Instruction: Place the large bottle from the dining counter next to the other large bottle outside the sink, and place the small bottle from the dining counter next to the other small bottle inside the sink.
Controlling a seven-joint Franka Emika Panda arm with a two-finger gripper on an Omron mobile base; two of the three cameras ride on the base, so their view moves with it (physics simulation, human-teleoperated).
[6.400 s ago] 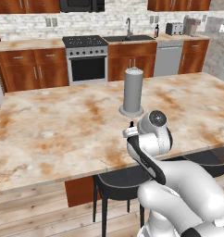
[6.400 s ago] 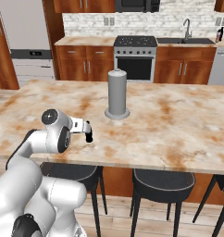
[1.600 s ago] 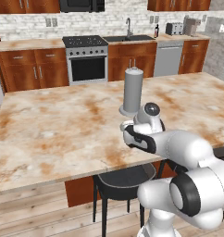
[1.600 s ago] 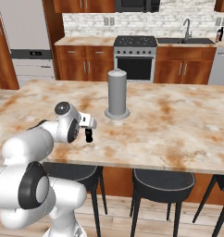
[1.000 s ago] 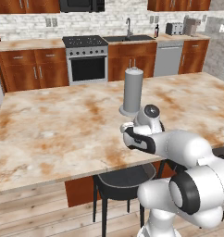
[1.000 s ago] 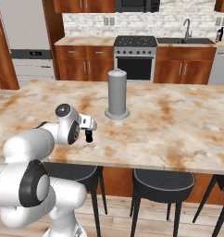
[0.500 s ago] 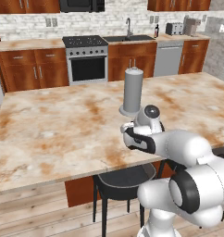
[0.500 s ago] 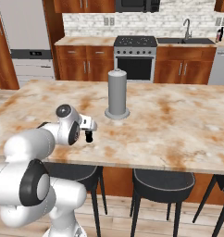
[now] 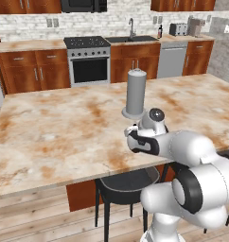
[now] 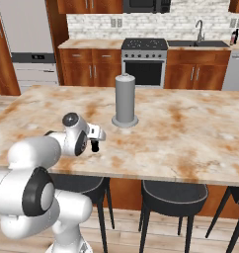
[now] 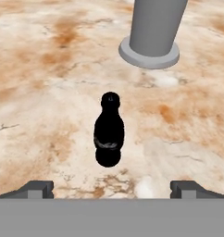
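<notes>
The small bottle [image 11: 109,130], tiny, black and narrow-necked, stands upright on the beige marble dining counter [image 9: 55,137]. My gripper [image 11: 111,187] is open just short of the bottle, which stands ahead of the gap between the fingertips, touching neither. In the base views the gripper [image 9: 133,133] [image 10: 95,138] hovers low over the counter's near edge. Far back, the other large bottle [image 9: 160,31] [image 10: 234,36], black with a red label, stands beside the dark sink [image 9: 135,38] [image 10: 200,43]. The large bottle is out of view. The sink's rim hides the other small bottle.
A tall grey cylinder on a round base [image 9: 135,92] [image 10: 125,99] [image 11: 151,32] stands on the counter just beyond the small bottle. Black stools [image 10: 178,195] sit under the counter's near edge. A stove [image 9: 88,59] and a toaster [image 9: 178,29] line the back wall.
</notes>
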